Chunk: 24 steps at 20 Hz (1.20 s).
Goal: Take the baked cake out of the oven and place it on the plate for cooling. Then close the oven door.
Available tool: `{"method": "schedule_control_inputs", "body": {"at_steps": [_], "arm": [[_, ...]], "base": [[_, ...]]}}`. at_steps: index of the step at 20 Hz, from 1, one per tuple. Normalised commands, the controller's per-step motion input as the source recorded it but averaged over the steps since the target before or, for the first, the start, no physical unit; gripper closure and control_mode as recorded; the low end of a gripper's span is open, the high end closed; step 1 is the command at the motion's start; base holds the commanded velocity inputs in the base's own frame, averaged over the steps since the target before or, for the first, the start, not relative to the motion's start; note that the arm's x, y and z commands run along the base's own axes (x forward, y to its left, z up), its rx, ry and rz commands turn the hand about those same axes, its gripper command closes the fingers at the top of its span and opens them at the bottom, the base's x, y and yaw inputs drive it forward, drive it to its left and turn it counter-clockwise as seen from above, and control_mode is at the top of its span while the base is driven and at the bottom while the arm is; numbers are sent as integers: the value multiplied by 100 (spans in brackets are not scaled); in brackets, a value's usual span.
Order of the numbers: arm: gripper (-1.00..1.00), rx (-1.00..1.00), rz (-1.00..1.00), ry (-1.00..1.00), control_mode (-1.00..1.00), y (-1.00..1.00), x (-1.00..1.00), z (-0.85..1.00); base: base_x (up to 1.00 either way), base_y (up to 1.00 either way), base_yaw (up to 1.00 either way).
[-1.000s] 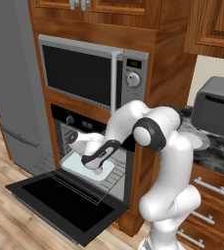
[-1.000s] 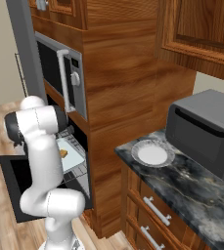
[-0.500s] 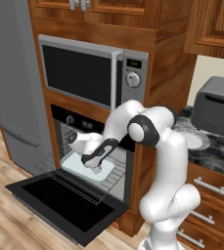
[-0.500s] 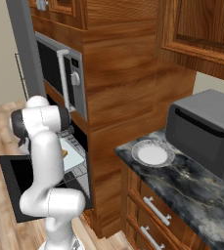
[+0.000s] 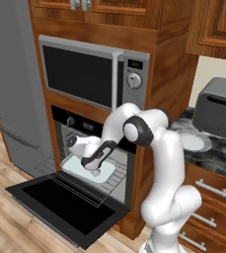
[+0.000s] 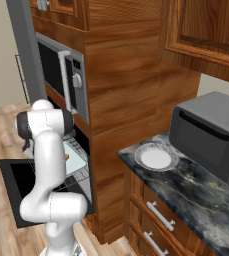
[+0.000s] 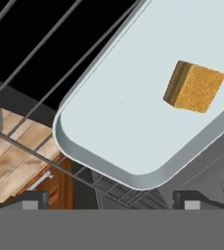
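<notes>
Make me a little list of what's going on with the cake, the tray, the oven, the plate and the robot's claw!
cake: small golden-tan block on the pale tray, not held
tray: resting on the wire rack
oven door: swung down, open
plate: on the dark stone counter, nothing on it
gripper: open, above the tray, apart from the cake
microwave: above the oven, door shut

Glossy white rounded arm (image 5: 159, 148), dark joints, 2 small dark fingertips (image 7: 30, 200)
</notes>
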Motion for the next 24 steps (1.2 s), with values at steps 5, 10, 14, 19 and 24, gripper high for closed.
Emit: {"method": "schedule_control_inputs", "body": {"at_steps": [5,10,14,19,24], "arm": [[-100,0,0,0,-100,5,24,-20],[-100,0,0,0,-100,8,27,-23],[-100,0,0,0,-100,9,33,-22],[-100,0,0,0,-100,6,33,-16],[-100,0,0,0,-100,4,20,-18]], "base": [[0,0,0],[0,0,0],[0,0,0],[0,0,0],[0,0,0]]}}
